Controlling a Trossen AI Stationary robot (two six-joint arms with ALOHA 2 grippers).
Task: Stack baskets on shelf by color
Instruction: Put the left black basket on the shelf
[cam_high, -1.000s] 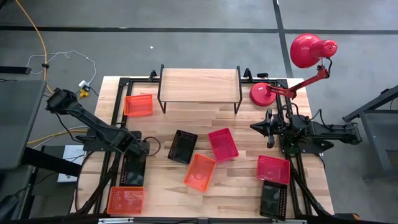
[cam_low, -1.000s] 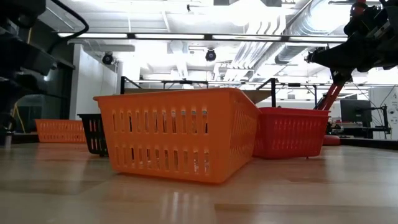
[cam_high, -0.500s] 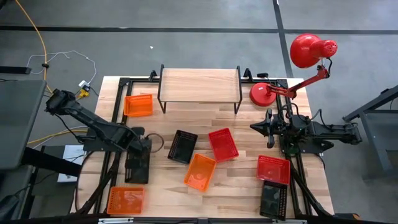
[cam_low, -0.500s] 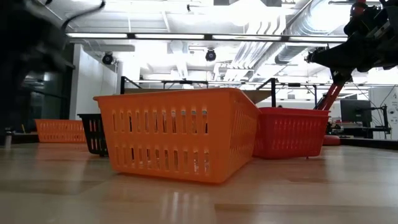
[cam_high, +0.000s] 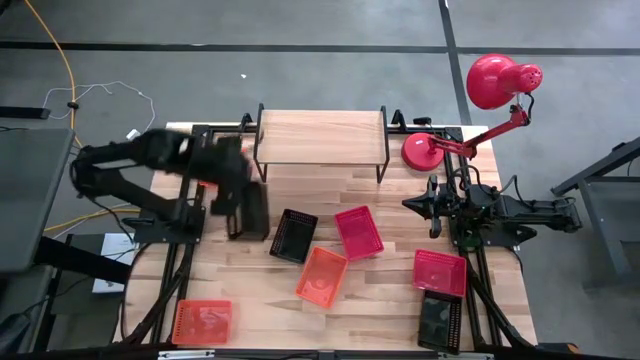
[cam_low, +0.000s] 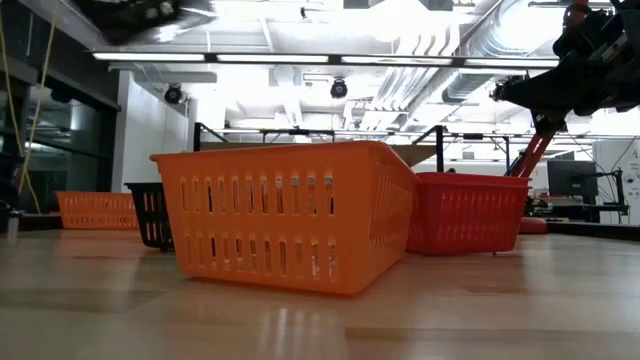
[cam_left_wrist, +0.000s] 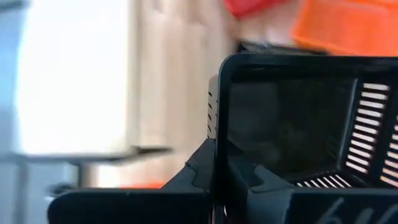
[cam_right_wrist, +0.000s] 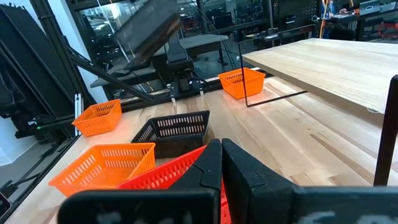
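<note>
My left gripper (cam_left_wrist: 219, 186) pinches an empty black basket (cam_high: 247, 208) aloft at centre-left; my right gripper (cam_right_wrist: 220, 163) waits, pressed together.

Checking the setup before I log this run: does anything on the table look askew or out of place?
Nothing is damaged or spilled. The loose baskets lie at mixed angles, such as the orange basket mid-table, and the shelf top is bare. The left pincer holds a black basket lifted off the table.
</note>
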